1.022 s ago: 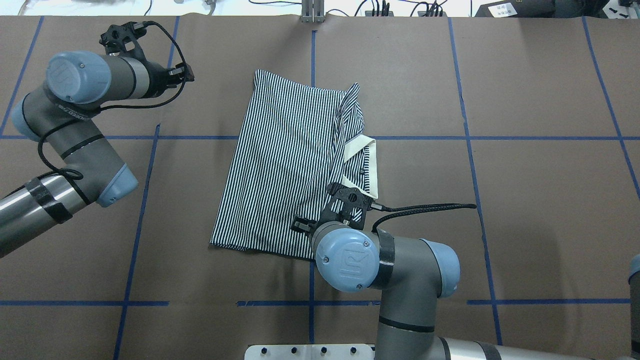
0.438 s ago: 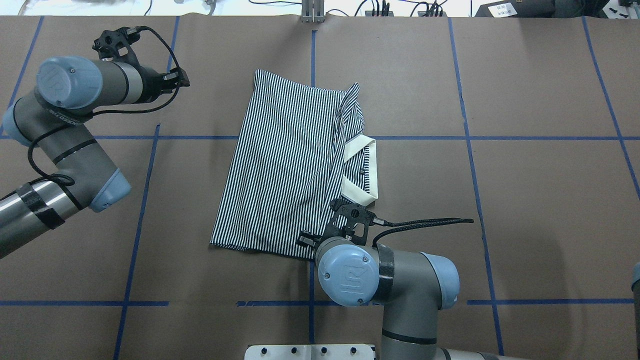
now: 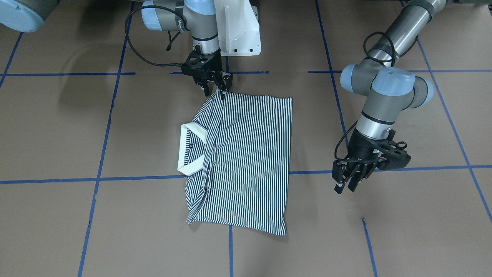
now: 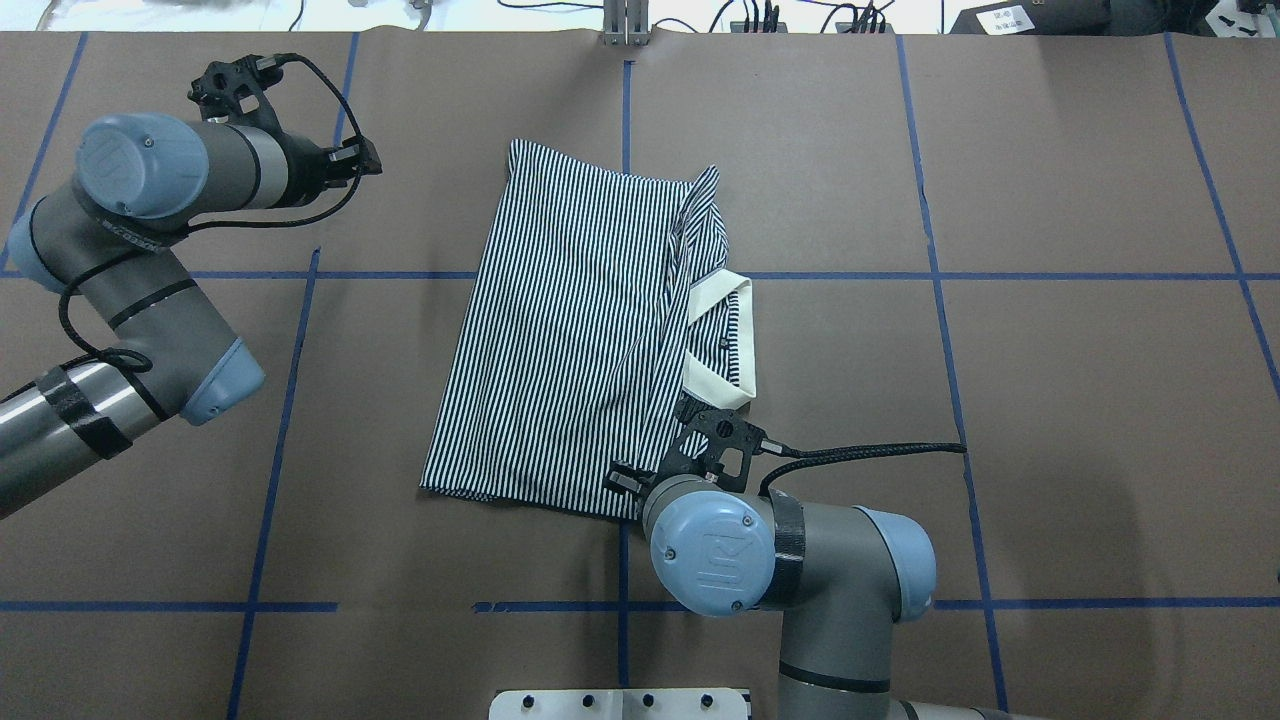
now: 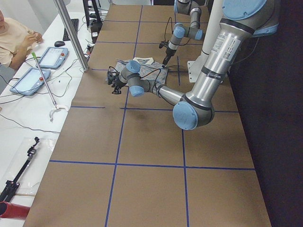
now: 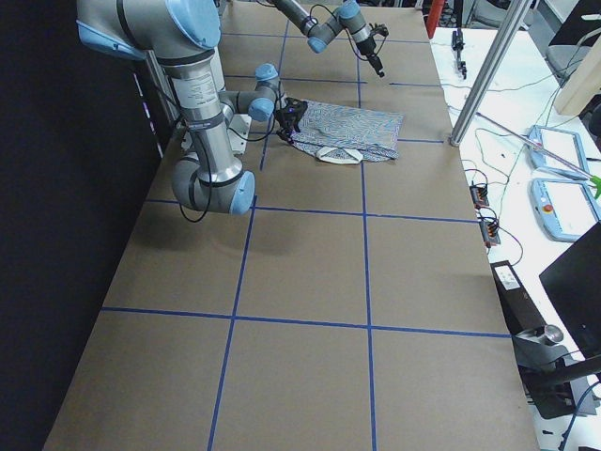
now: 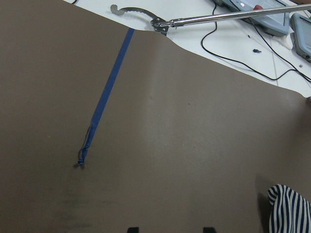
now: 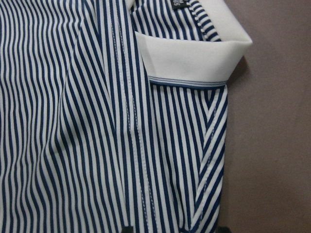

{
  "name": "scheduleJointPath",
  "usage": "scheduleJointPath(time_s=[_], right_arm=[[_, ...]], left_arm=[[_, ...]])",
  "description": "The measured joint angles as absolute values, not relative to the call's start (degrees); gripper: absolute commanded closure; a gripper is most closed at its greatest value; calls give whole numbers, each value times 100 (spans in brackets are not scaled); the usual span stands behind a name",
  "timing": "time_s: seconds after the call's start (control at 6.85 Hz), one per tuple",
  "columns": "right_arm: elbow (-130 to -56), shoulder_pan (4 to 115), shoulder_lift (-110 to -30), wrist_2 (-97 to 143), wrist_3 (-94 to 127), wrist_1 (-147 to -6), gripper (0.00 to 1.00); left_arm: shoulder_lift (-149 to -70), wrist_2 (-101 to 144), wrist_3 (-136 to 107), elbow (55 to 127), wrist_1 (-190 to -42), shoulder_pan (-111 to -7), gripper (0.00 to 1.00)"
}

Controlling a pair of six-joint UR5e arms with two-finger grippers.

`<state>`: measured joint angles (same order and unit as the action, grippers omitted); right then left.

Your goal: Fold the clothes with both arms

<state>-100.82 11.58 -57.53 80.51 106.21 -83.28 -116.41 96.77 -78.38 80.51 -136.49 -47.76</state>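
Note:
The striped polo shirt [image 4: 570,320] lies folded lengthwise on the brown table, its cream collar [image 4: 715,345] at the right edge. In the front-facing view my right gripper [image 3: 215,92] is open, low over the shirt's [image 3: 246,154] corner nearest the robot, fingertips either side of the cloth edge. Its wrist view shows the stripes [image 8: 97,145] and collar [image 8: 189,58] close below. My left gripper [image 3: 344,187] is open and empty, above bare table well left of the shirt; it also shows in the overhead view [image 4: 365,158]. Its wrist view shows mostly bare table and a shirt corner [image 7: 291,208].
The white pedestal base [image 3: 238,30] stands at the robot's edge. Blue tape lines [image 4: 620,275] cross the brown paper. Beyond the far edge are cables, tablets [image 5: 52,56], a metal post [image 5: 71,33] and a seated operator [image 5: 14,38].
My right wrist has moved slightly along the shirt's right edge toward the robot, and down at the near corner. My left arm has hardly moved.

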Motion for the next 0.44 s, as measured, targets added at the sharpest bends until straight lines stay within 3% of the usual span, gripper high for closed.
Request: scheduleJointPath(time_s=[0.44], right_arm=[[-10042, 1128, -5729, 8051, 10677, -8301, 41]], left_arm=[[-11653, 9669, -7819, 8032, -13649, -4773, 46]])
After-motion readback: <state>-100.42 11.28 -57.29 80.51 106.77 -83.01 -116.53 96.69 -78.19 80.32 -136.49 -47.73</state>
